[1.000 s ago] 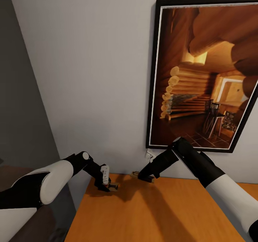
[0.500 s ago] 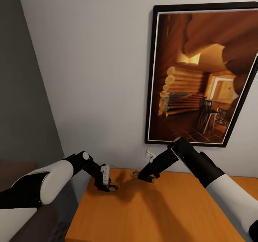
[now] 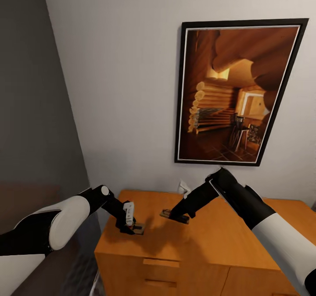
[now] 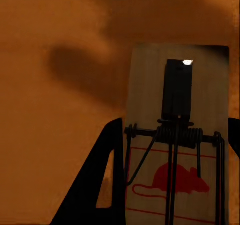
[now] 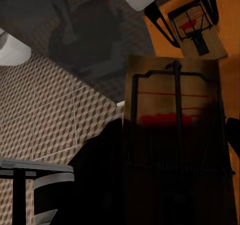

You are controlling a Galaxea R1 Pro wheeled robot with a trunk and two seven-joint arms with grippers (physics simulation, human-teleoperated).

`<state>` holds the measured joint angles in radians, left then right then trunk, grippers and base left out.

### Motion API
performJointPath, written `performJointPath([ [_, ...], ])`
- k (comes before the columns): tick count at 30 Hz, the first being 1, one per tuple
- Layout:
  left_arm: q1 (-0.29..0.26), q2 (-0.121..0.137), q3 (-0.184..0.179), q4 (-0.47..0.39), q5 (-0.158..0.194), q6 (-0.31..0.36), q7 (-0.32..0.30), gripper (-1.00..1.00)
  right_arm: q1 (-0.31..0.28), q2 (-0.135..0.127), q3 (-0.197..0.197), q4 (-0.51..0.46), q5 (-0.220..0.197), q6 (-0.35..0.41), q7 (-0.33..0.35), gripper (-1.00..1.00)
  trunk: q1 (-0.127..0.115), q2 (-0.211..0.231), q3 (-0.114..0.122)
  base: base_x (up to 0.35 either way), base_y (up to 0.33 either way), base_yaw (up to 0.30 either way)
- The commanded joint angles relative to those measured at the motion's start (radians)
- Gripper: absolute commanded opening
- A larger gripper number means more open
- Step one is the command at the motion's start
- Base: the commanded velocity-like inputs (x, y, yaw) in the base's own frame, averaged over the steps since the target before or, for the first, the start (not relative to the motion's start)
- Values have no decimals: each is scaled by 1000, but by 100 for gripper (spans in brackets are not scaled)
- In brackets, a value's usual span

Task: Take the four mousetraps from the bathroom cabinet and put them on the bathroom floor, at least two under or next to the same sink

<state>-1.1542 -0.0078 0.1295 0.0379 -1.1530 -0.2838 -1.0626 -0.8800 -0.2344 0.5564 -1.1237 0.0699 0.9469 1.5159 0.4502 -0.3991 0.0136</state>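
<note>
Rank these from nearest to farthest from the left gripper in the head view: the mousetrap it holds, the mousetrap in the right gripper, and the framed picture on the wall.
1. Mousetrap in the left gripper, between its jaws, over the cabinet top.
2. Second mousetrap in the right gripper, toward the robot's right.
3. Framed picture, up on the wall behind.

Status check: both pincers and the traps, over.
Left pincer shut on a mousetrap above the cabinet. Right pincer shut on second mousetrap. Nothing obstructing.
</note>
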Motion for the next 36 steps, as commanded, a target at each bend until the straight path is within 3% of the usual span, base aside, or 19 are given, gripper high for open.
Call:
performJointPath([
  [1,-1,0,9,2,-11,-8,4,-100,-1,0,0,-1,7,13,10,-100,0,-1,-1,-335,0,0],
  [36,-1,0,9,2,-11,-8,3,-100,-1,0,0,-1,7,13,10,-100,0,-1,-1,-335,0,0],
])
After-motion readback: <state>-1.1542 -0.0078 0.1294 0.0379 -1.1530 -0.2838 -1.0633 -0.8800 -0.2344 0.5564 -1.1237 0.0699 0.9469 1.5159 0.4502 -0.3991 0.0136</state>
